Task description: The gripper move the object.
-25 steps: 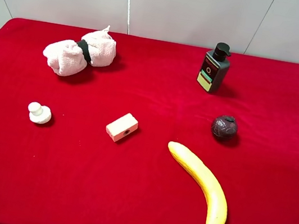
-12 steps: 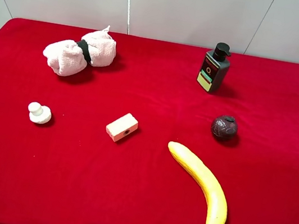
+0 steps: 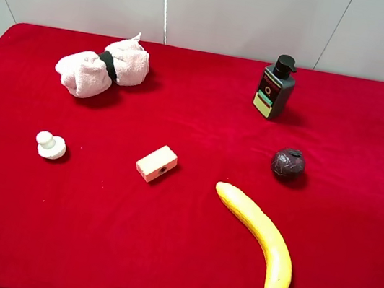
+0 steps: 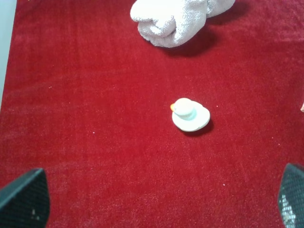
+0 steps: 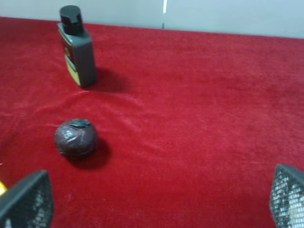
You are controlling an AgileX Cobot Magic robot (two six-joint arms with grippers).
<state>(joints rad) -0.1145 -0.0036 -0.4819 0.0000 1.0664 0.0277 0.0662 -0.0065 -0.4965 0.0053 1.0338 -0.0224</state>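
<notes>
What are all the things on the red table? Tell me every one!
banana: 1, yellow, front right of the table, lying flat
cream block: 1, cream, middle of the table, left of the banana
toy duck: 1, white with an orange beak, left side
rolled towel: 1, pale pink with a dark band, back left
pump bottle: 1, dark grey with a black pump, back right
round fruit: 1, dark maroon, right side, between the bottle and the banana
tablecloth: 1, red, covering the table
left claw: 1, black, fingers wide apart, holding nothing, above the duck's side
right claw: 1, black, fingers wide apart, holding nothing, high above the front right of the table
</notes>
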